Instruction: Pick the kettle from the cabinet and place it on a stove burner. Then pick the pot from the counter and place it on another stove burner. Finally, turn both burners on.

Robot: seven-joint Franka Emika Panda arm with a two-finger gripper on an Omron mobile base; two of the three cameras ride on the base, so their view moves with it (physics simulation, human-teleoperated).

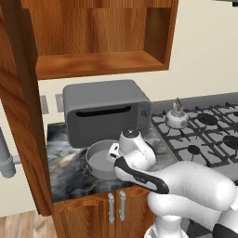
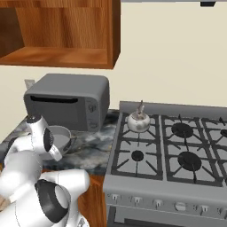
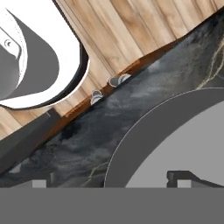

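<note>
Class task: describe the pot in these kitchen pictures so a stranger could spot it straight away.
Find the boxy grey microwave on the dark marbled counter, left of the stove. Right before it sits the pot: wide, shallow, matte grey, open-topped, far broader than the small silvery kettle on a back burner.

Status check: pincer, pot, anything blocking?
Pincer open, over wide grey metal pot, nothing held. Small silvery kettle on back-left stove burner. Boxy grey microwave close behind pot.
</note>
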